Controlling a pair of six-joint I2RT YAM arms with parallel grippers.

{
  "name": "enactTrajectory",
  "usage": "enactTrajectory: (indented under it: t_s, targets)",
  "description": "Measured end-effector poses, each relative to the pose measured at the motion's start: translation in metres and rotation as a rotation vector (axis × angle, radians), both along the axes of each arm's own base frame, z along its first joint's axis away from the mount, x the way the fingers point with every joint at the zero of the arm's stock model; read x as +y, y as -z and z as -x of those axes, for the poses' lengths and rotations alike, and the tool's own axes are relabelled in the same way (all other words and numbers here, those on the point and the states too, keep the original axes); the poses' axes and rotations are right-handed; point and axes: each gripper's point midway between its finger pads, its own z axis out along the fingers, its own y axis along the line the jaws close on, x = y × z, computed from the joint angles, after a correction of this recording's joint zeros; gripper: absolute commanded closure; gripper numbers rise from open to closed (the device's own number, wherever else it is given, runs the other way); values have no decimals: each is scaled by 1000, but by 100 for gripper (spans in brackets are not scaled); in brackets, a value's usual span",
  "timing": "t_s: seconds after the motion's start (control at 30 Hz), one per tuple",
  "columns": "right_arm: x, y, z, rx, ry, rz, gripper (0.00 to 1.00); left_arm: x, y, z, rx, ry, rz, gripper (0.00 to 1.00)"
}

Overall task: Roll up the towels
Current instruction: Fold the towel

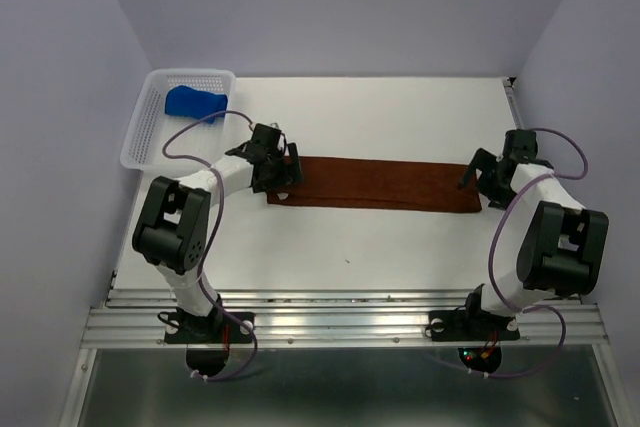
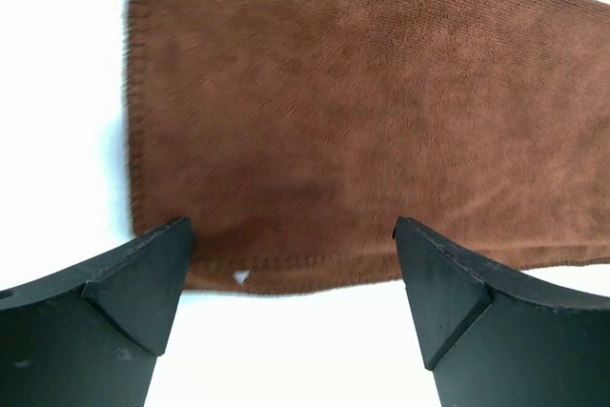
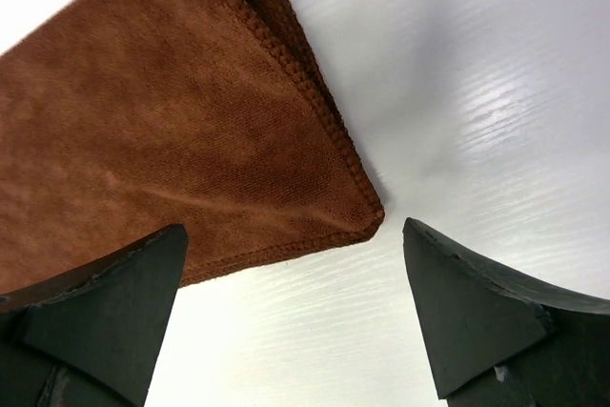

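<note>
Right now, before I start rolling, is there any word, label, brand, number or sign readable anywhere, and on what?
None readable in any view.
The rust-brown cloth towel, the bright blue cloth towel and the white perforated plastic basket show no lettering.
A tiny white fleck by the brown towel's hem is too small to identify.

I'm seeing the rust-brown towel (image 1: 385, 184) lying flat as a long strip, nine to three o'clock; the blue towel (image 1: 194, 103) is sitting crumpled at ten o'clock.
</note>
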Motion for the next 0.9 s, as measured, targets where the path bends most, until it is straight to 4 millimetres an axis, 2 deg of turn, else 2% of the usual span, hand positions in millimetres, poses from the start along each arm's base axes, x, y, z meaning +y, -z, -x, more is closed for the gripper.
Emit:
enactTrajectory:
  t_s: [0.07,0.23,0.27,0.33,0.43,0.53,0.63,0.67,0.7,0.73,0.77,0.83,0.87,0.9]
  targets:
    - [-1,-6,-2,-23,1,6,0,5,-9,5,-5,-16,-11,1]
    - [-4,-11,-5,-41,-9,28,0,31,-56,0,-104,-132,-25,1]
    - [-5,-11,-5,-40,-13,33,0,42,-66,-4,-130,-172,-24,1]
    - [-6,-8,-7,-36,-25,39,0,56,-73,-8,-150,-227,-28,1]
    - [-8,7,-12,-7,-41,40,3,76,-71,-12,-142,-293,-47,1]
    - [-9,26,-13,31,-55,35,21,80,-67,-12,-129,-306,-59,1]
    - [-12,29,-19,32,-57,49,37,80,-63,-11,-120,-304,-62,1]
    - [-14,30,-21,33,-56,56,50,80,-62,-11,-117,-304,-63,1]
    - [-17,30,-23,31,-56,66,58,80,-60,-11,-111,-302,-66,1]
    - [-19,32,-25,32,-48,77,58,80,-58,-11,-107,-302,-68,1]
    - [-20,32,-28,28,-49,82,71,79,-56,-11,-103,-302,-69,1]
    - [-23,32,-32,18,-40,93,83,79,-51,-11,-89,-299,-72,1]
    - [-24,32,-34,11,-41,97,83,78,-49,-11,-84,-296,-71,1]
    - [-25,32,-35,8,-39,99,90,78,-47,-11,-78,-294,-71,1]
